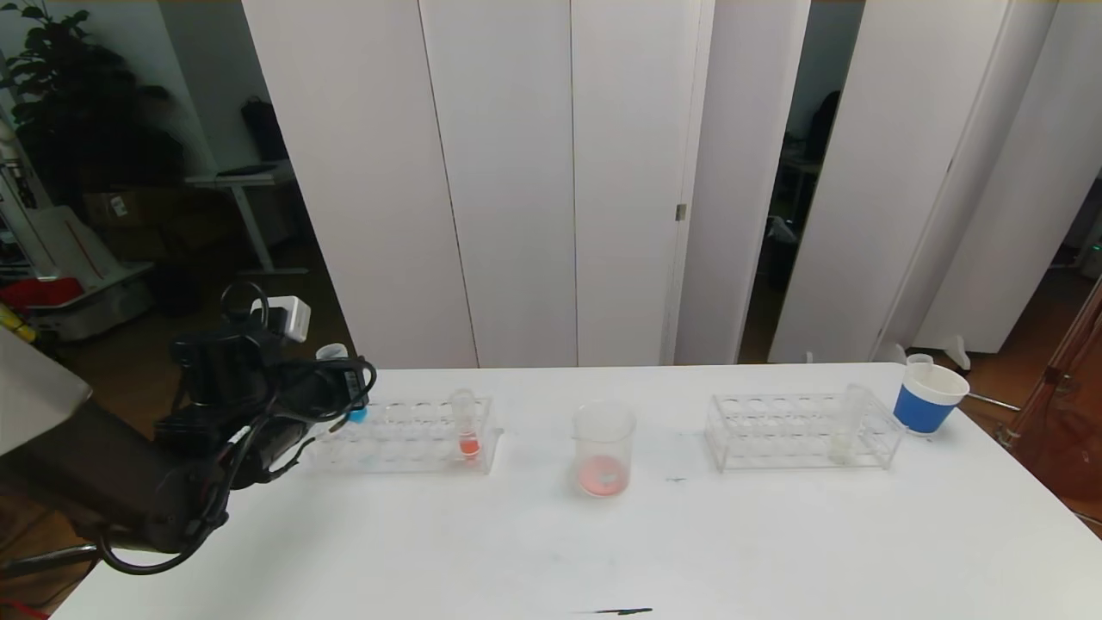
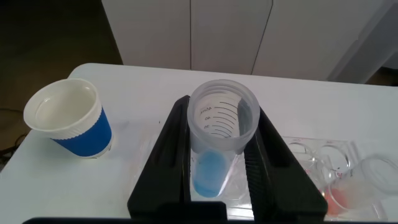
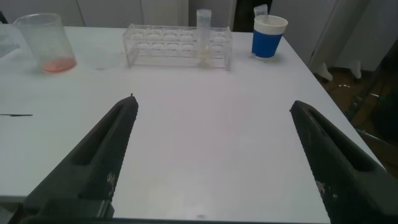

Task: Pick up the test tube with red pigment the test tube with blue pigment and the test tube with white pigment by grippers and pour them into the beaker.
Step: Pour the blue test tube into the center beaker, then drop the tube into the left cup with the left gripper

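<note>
Table, tube with printed graduations

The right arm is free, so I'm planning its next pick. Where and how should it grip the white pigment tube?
Grip the white pigment tube on its upper part, which stands above the rack. It stands upright in a hole, so approach from the open table side, jaws level, then lift straight up.

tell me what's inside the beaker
The beaker holds a shallow pool of red-orange liquid on its bottom; above that it is empty, with no tube in it. No blue or white liquid shows in it.
</note>
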Robot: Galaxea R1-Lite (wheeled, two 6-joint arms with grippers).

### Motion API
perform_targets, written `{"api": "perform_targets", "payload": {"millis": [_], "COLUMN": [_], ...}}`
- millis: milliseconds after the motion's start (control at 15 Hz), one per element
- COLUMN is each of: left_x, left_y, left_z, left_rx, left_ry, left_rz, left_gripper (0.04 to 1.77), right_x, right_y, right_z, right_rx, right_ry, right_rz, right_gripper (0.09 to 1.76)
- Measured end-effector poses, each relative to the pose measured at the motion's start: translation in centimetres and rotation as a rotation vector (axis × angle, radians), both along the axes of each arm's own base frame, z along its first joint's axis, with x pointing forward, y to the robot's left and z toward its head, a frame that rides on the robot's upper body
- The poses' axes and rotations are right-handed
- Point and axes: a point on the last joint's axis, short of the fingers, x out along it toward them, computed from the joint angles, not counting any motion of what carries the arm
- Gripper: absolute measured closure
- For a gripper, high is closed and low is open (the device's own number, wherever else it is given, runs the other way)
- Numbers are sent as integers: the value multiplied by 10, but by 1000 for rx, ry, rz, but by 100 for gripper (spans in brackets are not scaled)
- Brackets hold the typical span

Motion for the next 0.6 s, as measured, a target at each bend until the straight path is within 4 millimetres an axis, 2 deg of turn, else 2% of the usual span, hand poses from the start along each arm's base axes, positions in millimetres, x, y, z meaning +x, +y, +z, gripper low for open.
{"api": "perform_targets", "payload": {"millis": [267,600], "left_x": [-10,-14], "left_y": [-1,-10], "left_z": [38,89], "left_rx": [-4,-40], "left_ry": [10,-81], "left_rz": [-53,-270], "left_gripper": [123,123], "right_x": [0,0], "right_y": [0,0], "right_z": [0,0], "right_rx": [0,0], "right_ry": [0,0], "right_rz": [0,0], "right_gripper": [10,10]}}
